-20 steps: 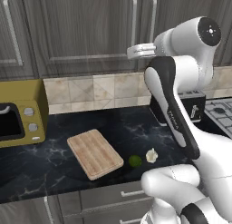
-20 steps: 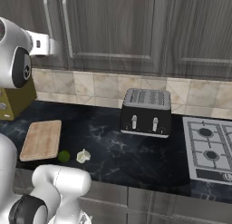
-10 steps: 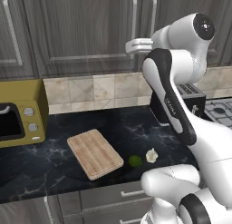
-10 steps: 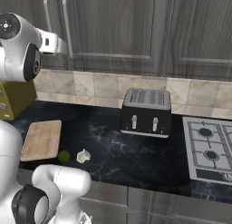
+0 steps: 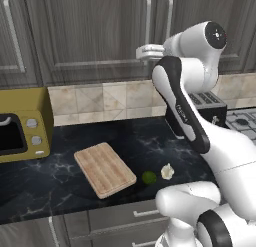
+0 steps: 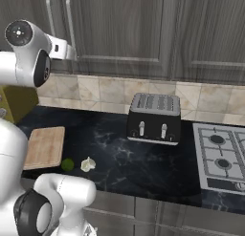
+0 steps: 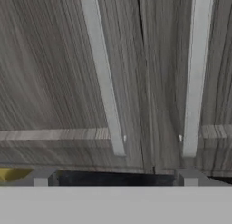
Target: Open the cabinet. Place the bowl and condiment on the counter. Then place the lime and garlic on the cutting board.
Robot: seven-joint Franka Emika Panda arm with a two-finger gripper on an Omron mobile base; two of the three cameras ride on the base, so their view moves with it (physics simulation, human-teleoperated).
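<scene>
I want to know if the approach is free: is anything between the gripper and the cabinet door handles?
Nothing visible. The open gripper faces the closed cabinet, and the hand view shows both silver handles straight ahead with only bare door around them.

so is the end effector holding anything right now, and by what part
Nothing is held. The end effector is open, up in front of the closed cabinet, facing its two bar handles without gripping either.

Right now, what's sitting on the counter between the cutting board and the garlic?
The lime lies between the cutting board and the garlic, closer to the board, on the counter. Both base views show it.
</scene>
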